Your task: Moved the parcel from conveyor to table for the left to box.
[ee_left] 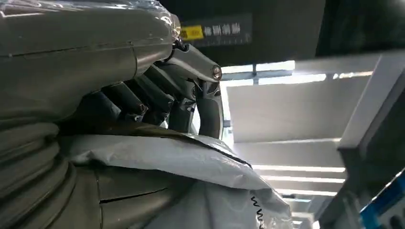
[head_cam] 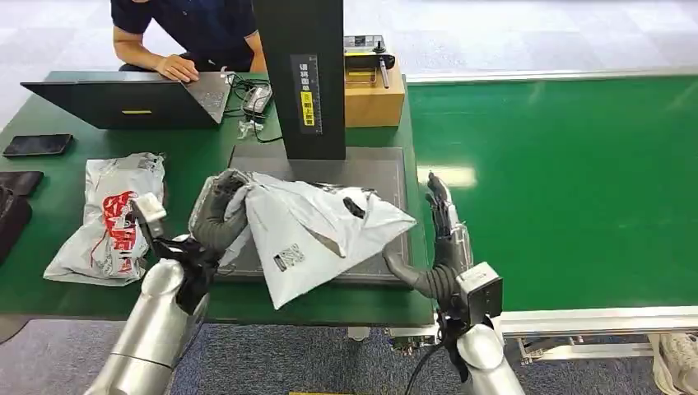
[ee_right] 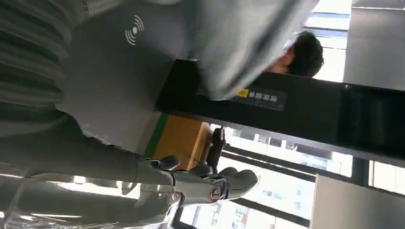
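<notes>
Left hand takes the parcel over the scanner pad — right hand lets go.

The crumpled grey-white plastic mailer parcel (head_cam: 317, 226) hangs in the left hand (head_cam: 218, 216), whose fingers curl round its near-left corner; the rest sags away from that hand over the dark grey flat pad (head_cam: 374, 169). The right hand (head_cam: 438, 239) stands just beside the bag's far tip, fingers spread, holding nothing. Judged best: keep the left grasp firm and carry the bag clear of the black upright column (head_cam: 300, 74) beyond the hands — the slack film could snag.
</notes>
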Action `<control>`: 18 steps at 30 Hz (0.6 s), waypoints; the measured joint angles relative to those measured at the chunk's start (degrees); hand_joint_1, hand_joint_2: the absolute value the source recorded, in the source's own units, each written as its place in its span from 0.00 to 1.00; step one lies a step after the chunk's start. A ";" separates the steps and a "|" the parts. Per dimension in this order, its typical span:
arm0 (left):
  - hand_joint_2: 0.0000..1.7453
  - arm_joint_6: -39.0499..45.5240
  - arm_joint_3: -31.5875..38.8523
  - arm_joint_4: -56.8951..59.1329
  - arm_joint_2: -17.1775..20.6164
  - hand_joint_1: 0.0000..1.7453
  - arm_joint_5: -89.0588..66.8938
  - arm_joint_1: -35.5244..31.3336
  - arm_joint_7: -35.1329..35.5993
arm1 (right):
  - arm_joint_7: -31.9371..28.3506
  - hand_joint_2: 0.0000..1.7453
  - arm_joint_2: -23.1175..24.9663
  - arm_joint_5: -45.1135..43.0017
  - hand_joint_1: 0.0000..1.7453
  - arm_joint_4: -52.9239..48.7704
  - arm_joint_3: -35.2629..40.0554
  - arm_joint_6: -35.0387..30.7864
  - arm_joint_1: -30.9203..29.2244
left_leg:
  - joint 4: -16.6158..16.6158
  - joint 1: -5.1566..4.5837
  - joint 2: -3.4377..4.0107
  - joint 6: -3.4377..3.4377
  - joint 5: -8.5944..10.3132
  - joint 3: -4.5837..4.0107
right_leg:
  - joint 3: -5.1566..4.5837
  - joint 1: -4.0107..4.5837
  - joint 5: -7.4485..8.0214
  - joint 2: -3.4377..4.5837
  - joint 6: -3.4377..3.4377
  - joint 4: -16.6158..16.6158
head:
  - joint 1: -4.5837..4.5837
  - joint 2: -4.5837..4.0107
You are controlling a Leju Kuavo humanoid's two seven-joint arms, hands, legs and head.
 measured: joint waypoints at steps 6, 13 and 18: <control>1.00 3.74 3.29 -1.45 -0.02 1.00 6.38 0.44 4.12 | -0.15 1.00 0.00 0.53 0.00 -0.15 0.02 -0.37 0.78 | 0.00 0.00 0.00 0.00 0.00 0.02 | 0.01 0.00 0.01 0.00 0.00 0.00 | -0.02 0.00; 1.00 7.87 6.91 -1.21 0.00 1.00 11.96 0.32 8.01 | -0.15 1.00 0.00 0.55 0.00 -0.13 0.02 -0.44 0.74 | 0.00 0.00 0.01 0.00 0.00 0.01 | 0.00 0.00 0.01 0.01 0.00 0.00 | -0.04 0.00; 1.00 8.42 10.39 2.29 0.00 1.00 22.40 -0.87 15.33 | -0.15 1.00 0.04 0.55 0.00 0.37 0.20 -0.79 0.13 | 0.00 0.00 0.01 0.00 0.00 0.00 | 0.00 0.00 0.00 0.01 0.00 0.00 | -0.02 0.00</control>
